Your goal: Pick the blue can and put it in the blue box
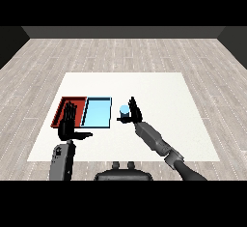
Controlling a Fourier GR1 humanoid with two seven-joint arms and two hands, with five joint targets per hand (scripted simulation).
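The blue can [124,109] stands upright on the white table [169,100], just right of the light blue tray [96,113]. My right hand [133,111] is at the can's right side, open. Its fingers point straight up just right of the can and its thumb reaches left in front of the can's base. I cannot tell whether the palm touches the can. The light blue tray has nothing in it. My left hand [68,125] is open, fingers up and thumb out to the right, over the near edge of the red tray [73,99].
The red tray lies directly left of the light blue tray, their sides touching. White table surface stretches to the right of the can and behind both trays. A wooden floor surrounds the table.
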